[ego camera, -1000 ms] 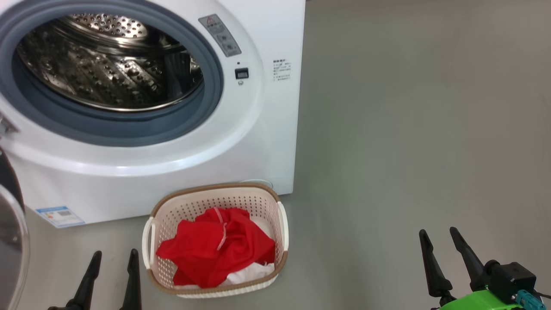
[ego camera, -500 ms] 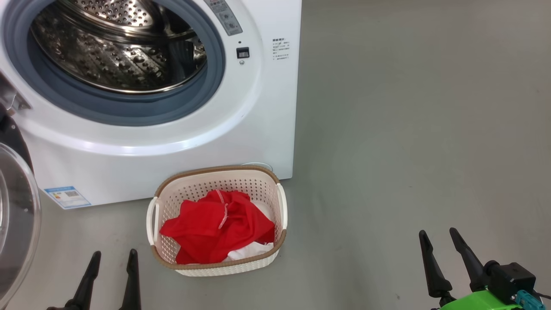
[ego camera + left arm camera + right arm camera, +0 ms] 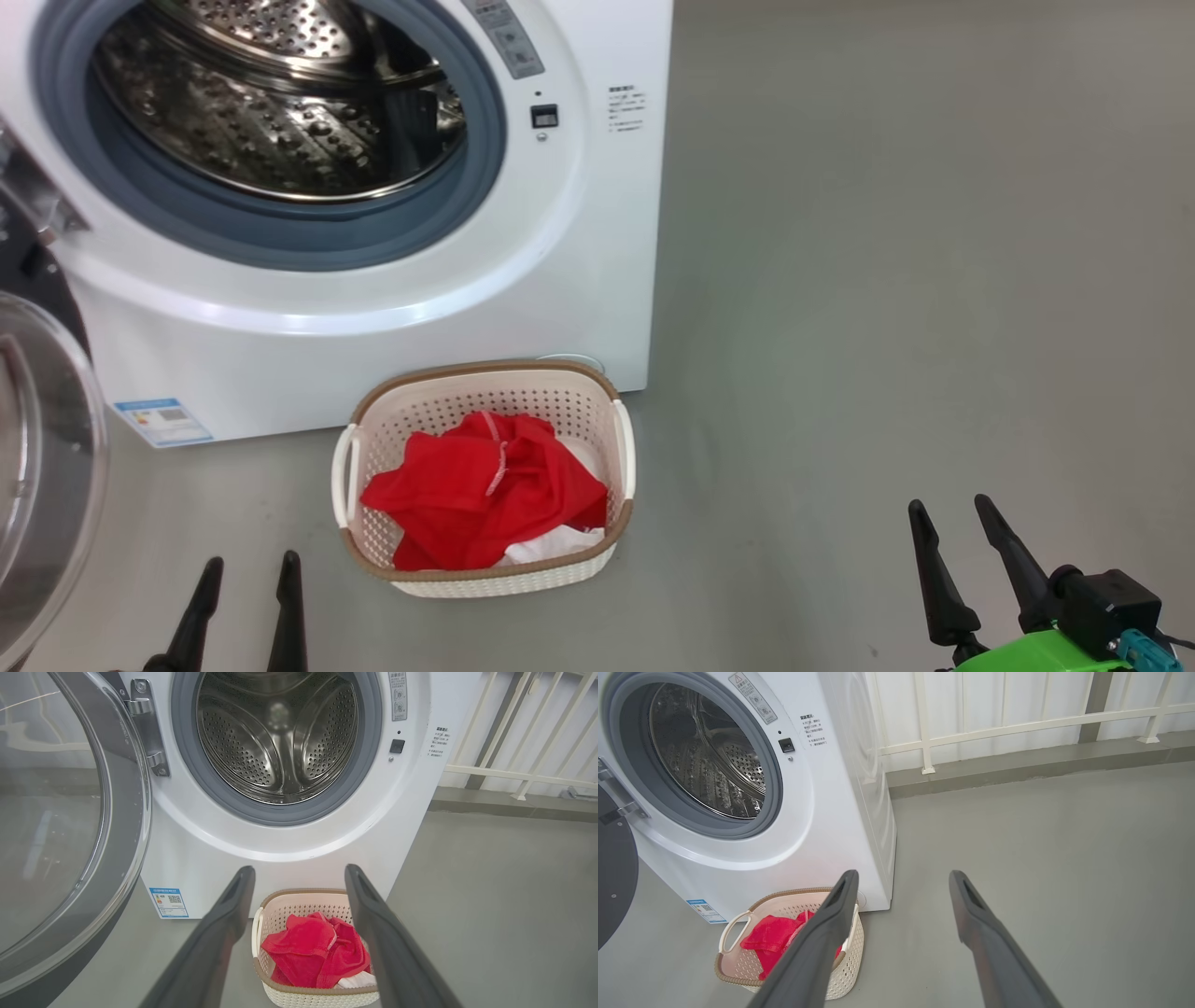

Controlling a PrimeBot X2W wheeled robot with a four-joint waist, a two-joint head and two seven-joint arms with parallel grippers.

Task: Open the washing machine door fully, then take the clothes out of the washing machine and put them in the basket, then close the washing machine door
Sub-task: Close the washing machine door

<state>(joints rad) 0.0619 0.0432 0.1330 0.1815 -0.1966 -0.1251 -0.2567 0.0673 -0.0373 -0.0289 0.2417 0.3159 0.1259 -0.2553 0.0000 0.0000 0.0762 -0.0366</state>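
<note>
The clothes [image 3: 485, 490] lie bunched in the basket [image 3: 504, 586] — red cloth on top, a strip of white at the near edge. Nothing red shows in the drum [image 3: 280, 742], whose steel wall looks bare in the left wrist view. The basket stands on the floor [image 3: 887, 280] close to the foot of the washing machine [image 3: 373, 373], at about five o'clock from the drum mouth in the head view.

The washing machine door [image 3: 47, 467] is swung wide on its hinge [image 3: 147, 732], at about eight o'clock from the mouth, its glass bowl facing out.

The left gripper [image 3: 251, 562] sits at seven o'clock from the basket. The right gripper [image 3: 949, 504] is at four o'clock and well apart from it. Both have their jaws spread and empty, touching nothing.

By the look of it the unloading is done, so the step in hand is closing the door. That suits the left arm, which is nearer. It would need to reach out toward nine o'clock and get a finger behind the black rim or flat against the outer face. From there it would sweep the door round its hinge toward the mouth and finish with a firm push so the latch catches. I cannot tell whether the door's lower rim clears the basket on that arc — worth watching.
</note>
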